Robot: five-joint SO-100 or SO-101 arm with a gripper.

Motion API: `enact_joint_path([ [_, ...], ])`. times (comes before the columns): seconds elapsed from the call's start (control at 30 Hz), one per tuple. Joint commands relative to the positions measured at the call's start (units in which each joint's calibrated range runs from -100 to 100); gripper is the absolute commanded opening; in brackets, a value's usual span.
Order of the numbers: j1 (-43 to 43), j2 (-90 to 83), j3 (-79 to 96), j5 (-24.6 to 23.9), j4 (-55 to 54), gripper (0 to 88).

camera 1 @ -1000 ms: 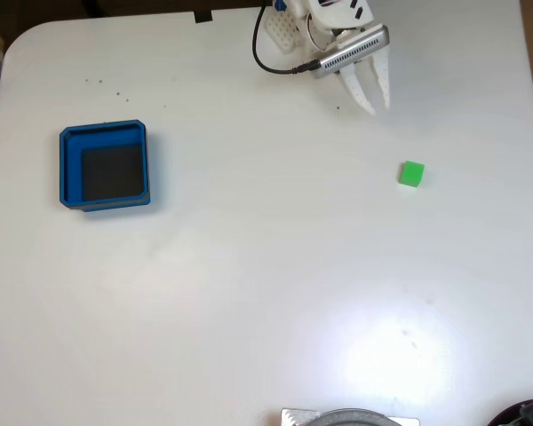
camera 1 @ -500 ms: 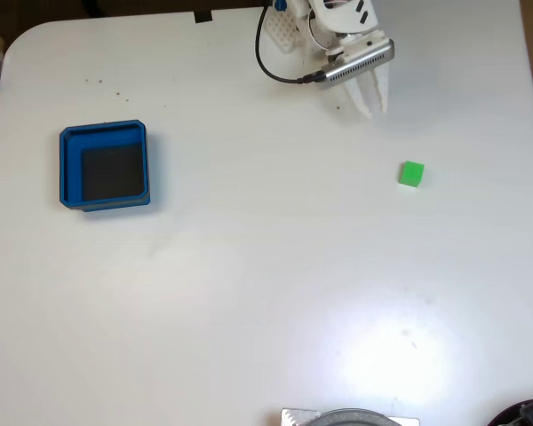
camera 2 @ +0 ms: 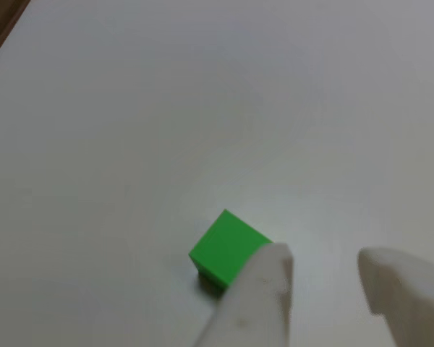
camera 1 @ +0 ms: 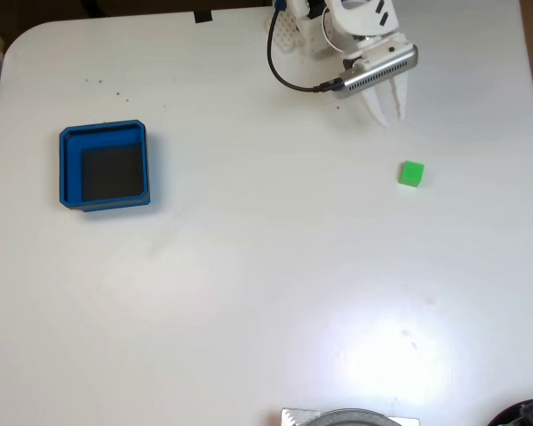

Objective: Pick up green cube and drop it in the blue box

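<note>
Fixed view from above: my gripper [camera 1: 389, 114] hangs near the top edge of the white surface [camera 1: 266, 293], right of centre, its two white fingers pointing down the picture and a little to the right. The fingers stand slightly apart with a narrow gap between them, and they hold nothing. A black cable [camera 1: 289, 75] loops from the grey bar across my wrist up toward the white arm base. The green cube [camera 1: 411, 174] sits alone on the surface below my fingertips and slightly to the right, near but clearly apart from them. The blue box [camera 1: 68, 169] lies far off on the left side of the surface, well apart from both the cube and my gripper; its dark floor is bare. A few small dark specks dot the surface above the box. At the bottom edge a grey rounded object pokes in, too cut off to tell what it is. In the other view, close to the surface, the green cube [camera 2: 226, 249] rests with one corner toward the camera, and my gripper [camera 2: 325, 278] comes in blurred from the lower right. One finger [camera 2: 257, 303] overlaps the cube's right corner in the picture; whether it touches the cube I cannot tell.
</note>
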Motion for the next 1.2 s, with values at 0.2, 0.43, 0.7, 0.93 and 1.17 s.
enact_joint_path([
  [0.2,-1.1,17.3,-17.9,-0.1,1.4,2.7],
  [0.43,-1.4,26.4,-31.6,-0.3,16.9,2.9],
  [0.7,-1.4,35.8,-44.7,-0.3,29.8,3.0],
  [0.93,-1.5,39.3,-49.0,-2.5,32.1,3.0],
  [1.17,-4.3,41.9,-51.3,-9.5,32.1,3.0],
])
